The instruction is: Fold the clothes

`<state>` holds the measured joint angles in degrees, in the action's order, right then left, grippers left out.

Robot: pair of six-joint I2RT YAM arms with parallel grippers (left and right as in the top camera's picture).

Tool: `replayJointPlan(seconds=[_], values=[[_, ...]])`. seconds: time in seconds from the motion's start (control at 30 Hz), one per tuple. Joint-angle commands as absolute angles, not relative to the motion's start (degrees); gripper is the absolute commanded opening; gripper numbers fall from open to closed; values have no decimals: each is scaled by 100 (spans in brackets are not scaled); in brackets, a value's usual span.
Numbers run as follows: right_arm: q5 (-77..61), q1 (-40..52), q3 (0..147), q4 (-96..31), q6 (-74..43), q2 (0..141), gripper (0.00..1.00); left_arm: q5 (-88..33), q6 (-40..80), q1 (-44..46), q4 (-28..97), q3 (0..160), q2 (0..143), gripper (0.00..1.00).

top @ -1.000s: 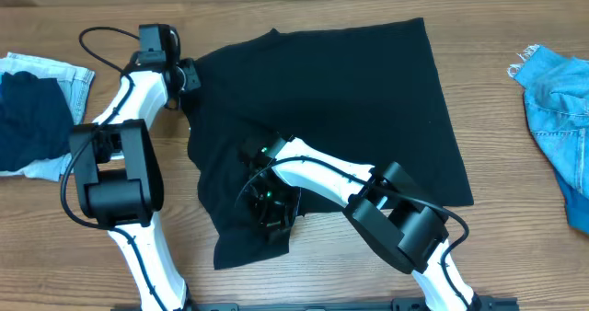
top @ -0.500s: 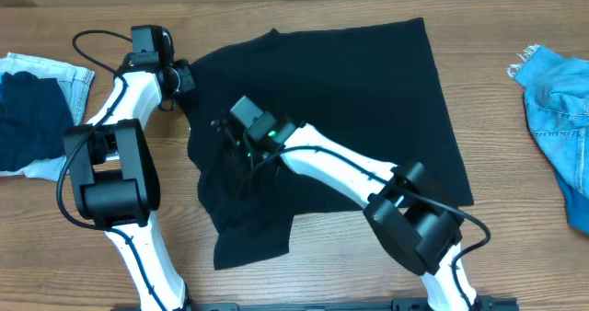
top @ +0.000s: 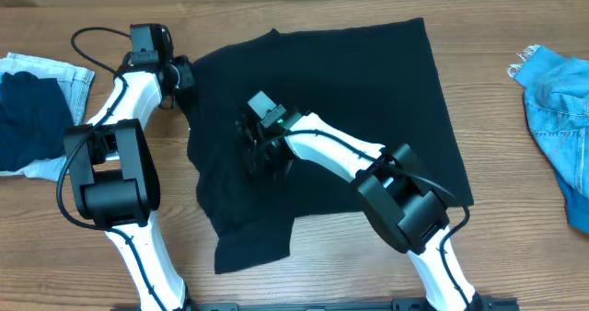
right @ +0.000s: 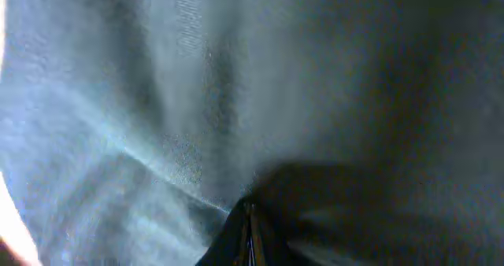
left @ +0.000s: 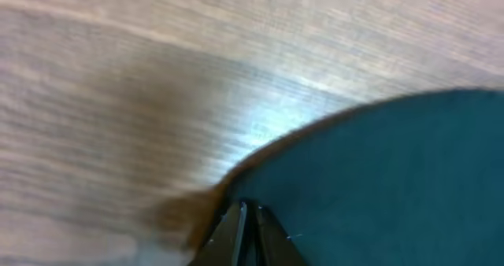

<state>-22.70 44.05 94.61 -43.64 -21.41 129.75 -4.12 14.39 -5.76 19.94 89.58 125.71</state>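
Surface: wood-grain counter (top: 515, 256), light brown, matte, with a soft glare patch in the left wrist view. Overhead view shows counter and a plain strip beyond its far edge.

The clothes (top: 368, 99): plain black, lying flat and mostly spread, mid-counter toward the far edge. You're looking at a skewed lay. Long axis runs approx from near-left to far-right. One straight hem faces the counter's right edge, slanting. A narrow flap points at the near edge, left of centre. Some wrinkling on the left half.

Left pincer (top: 181, 74): at the garment's far-left corner. In the wrist view its fingers (left: 230, 236) are closed to a slit on the black hem, which looks lifted a little there, w/ a shadow on the wood beside it.

Right pincer (top: 260, 159): down on the left-centre of the cloth, arm reaching across from the near-right. Fingers (right: 242, 242) pressed together, tips against the fabric, and a ridge of cloth runs up to them. Can't tell if any is pinched.

Other items: pale denim piece (top: 78, 76) at the left edge w/ a dark navy cloth (top: 32, 113) on it. Bright blue denim (top: 557, 99) at the right edge. Both well apart from the black garment.
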Motion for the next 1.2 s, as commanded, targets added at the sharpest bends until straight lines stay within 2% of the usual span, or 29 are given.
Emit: replayJointPlan(seconds=[0.0,0.13,0.27,0.43,0.53,0.57,0.6,0.73,0.8,0.93,0.97,1.07,1.17], values=[[-2630,4753,9413,-5039,-2298,13170,4,-449,1229,-593,1629,8952,12558,10],[-2707,4980,9417,-5304,-2252,13168,4,-392,1151,-600,1417,8952,12560,11],[-2539,4853,9443,-4506,-1791,13072,4,-412,1024,-602,1527,8965,12551,10],[-1883,4392,9922,-4338,-1601,12770,11,-626,609,-607,2685,9620,12468,10],[-1831,3966,10309,-4477,-1494,12521,31,-805,510,-593,3754,10245,12460,13],[-1802,3605,10634,-4847,-1496,12390,41,-923,510,-593,4252,10514,12460,15],[-1802,3424,10779,-5050,-1496,12355,43,-928,508,-593,4449,10630,12460,16],[-1802,2405,11445,-6252,-1498,12309,44,-919,416,-611,5441,11502,12457,25],[-1802,1898,11563,-6595,-1496,12309,46,-921,419,-609,6224,12256,12457,26],[-1802,854,11563,-7109,-1494,12311,45,-926,298,-510,7867,13782,12433,22],[-1804,696,11563,-7179,-1496,12309,44,-943,309,-478,8051,13976,12374,20],[-1806,180,11563,-7516,-1487,12287,38,-875,320,-342,8597,14438,11977,18],[-1811,-95,11563,-7738,-1138,12060,37,-506,379,-152,8960,14536,11325,19]])
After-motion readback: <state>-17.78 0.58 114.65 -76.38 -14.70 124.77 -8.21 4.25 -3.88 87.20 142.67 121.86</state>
